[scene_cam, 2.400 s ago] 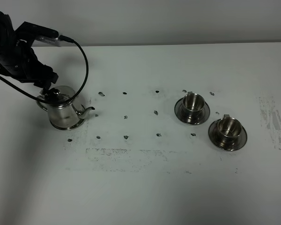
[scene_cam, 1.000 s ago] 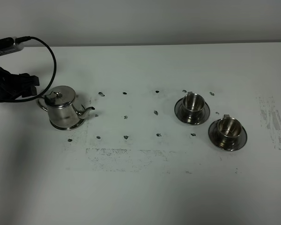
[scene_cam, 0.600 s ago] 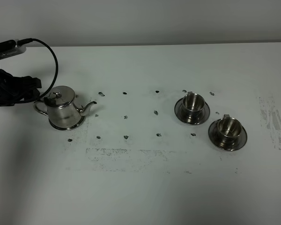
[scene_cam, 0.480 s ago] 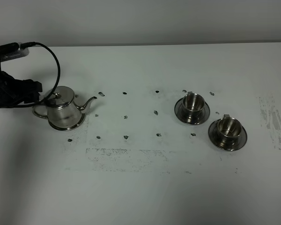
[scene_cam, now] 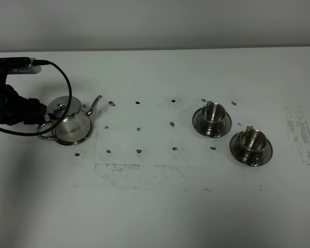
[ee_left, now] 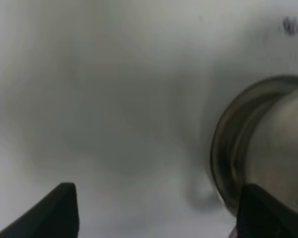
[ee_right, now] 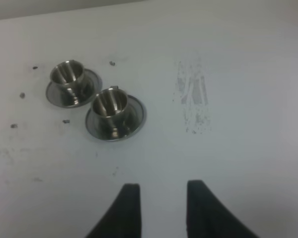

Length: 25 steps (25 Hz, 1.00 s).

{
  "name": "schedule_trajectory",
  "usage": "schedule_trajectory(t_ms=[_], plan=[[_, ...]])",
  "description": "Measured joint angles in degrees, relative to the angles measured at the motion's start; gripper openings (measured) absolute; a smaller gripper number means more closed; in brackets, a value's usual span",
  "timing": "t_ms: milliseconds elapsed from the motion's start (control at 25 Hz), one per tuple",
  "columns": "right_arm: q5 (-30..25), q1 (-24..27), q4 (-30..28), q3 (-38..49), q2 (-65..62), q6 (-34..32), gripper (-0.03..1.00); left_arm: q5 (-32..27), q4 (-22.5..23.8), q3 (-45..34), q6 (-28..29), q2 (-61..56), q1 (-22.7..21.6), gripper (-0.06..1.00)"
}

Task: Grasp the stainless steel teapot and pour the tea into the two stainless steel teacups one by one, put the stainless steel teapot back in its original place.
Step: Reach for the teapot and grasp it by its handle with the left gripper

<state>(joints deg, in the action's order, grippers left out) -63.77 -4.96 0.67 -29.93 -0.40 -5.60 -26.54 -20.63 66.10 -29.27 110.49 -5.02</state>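
right gripper [ee_right: 161, 210], seen only in its own wrist view: two dark fingers [ee_right: 127, 208] spread, bare white table [ee_right: 228, 163] showing between them. it hung above the table. both cups lay ahead of it, well apart from the fingertips.

on the near side of the teapot [scene_cam: 70, 124], a long smudged band [scene_cam: 134, 169] marked the tabletop.

near cup [scene_cam: 250, 138] upright on its saucer [scene_cam: 263, 153], well apart from the teapot, on the side the spout [scene_cam: 95, 101] leaned toward. far cup [scene_cam: 213, 111] upright on its own saucer [scene_cam: 199, 123], between the near cup and the teapot but much closer to the near cup. the saucer rims were close; could not tell if they touched. a scuffed patch [scene_cam: 298, 132] lay past the cups, away from the teapot. rows of dark spots [scene_cam: 139, 128] dotted the table between teapot and cups.

teapot upright on its flared base, lid on. the spout pointed to the far side and toward the cups. the loop handle [scene_cam: 45, 135] sat on the near side, away from the cups.

left gripper [ee_left: 161, 220] low at the teapot's side, opposite the cups. its wrist view was blurred: fingertips [ee_left: 59, 213] spread wide, table between them, the teapot's base rim beside one fingertip. contact could not be told.

black cable [scene_cam: 67, 88] looped from the left arm in front of the teapot. grey wall [scene_cam: 155, 20] stood beyond the table's far edge.
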Motion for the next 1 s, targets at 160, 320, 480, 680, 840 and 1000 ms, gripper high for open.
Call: schedule_trajectory(t_ms=[160, 320, 480, 680, 840, 1000], plan=[[0.0, 0.0, 0.0, 0.0, 0.0, 0.0, 0.22, -2.07, 0.96, 0.0, -4.31, 0.0, 0.0, 0.65], [0.0, 0.0, 0.0, 0.0, 0.0, 0.0, 0.22, -3.69, 1.08, 0.0, -8.58, 0.0, -0.02, 0.65], [0.0, 0.0, 0.0, 0.0, 0.0, 0.0, 0.22, -5.63, 1.08, 0.0, -9.92, 0.0, -0.02, 0.65], [0.0, 0.0, 0.0, 0.0, 0.0, 0.0, 0.22, -6.41, 1.08, 0.0, -9.93, 0.0, -0.02, 0.65], [0.0, 0.0, 0.0, 0.0, 0.0, 0.0, 0.22, -8.75, 2.12, -0.86, -9.93, -1.04, -0.02, 0.65], [0.0, 0.0, 0.0, 0.0, 0.0, 0.0, 0.22, -11.31, 6.39, -3.88, -9.93, -6.82, -0.02, 0.65]])
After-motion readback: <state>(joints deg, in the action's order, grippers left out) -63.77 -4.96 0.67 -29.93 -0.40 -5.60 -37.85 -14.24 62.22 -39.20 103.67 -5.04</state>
